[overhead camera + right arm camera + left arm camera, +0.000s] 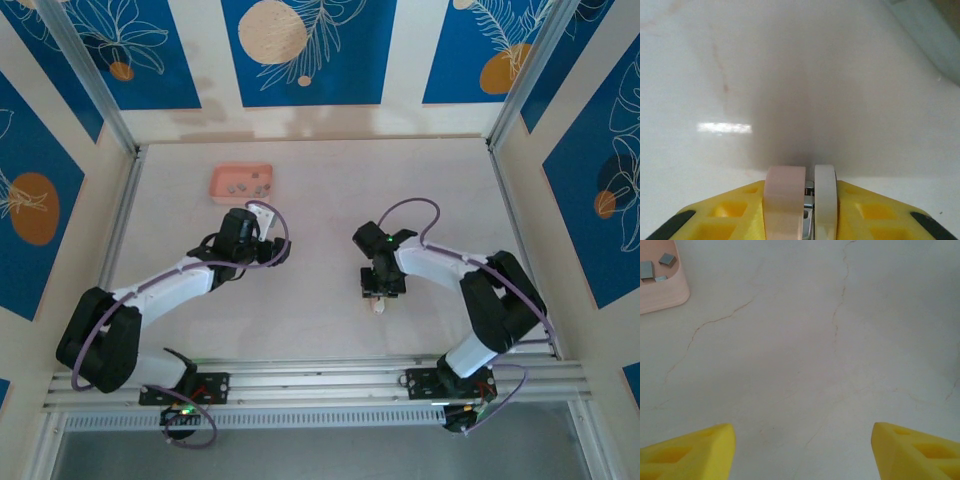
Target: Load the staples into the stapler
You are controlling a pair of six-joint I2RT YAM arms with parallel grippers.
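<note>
The stapler (785, 200), pink on one side and white on the other with grey metal between, stands on edge between the yellow fingers of my right gripper (801, 190), which is shut on it. From above, the right gripper (383, 285) sits mid-table with the stapler's pale end (380, 308) poking out toward the near edge. Several tiny grey staples (647, 270) lie in the shallow pink tray (670, 295) at the far left (242, 182). My left gripper (802, 450) hangs open over bare table, just right of and nearer than the tray, its place from above (262, 215).
The table is pale marble-look with thin brown veins (840, 300). Metal rails (120, 220) and blue patterned walls enclose it on three sides. Bare surface lies between the two arms.
</note>
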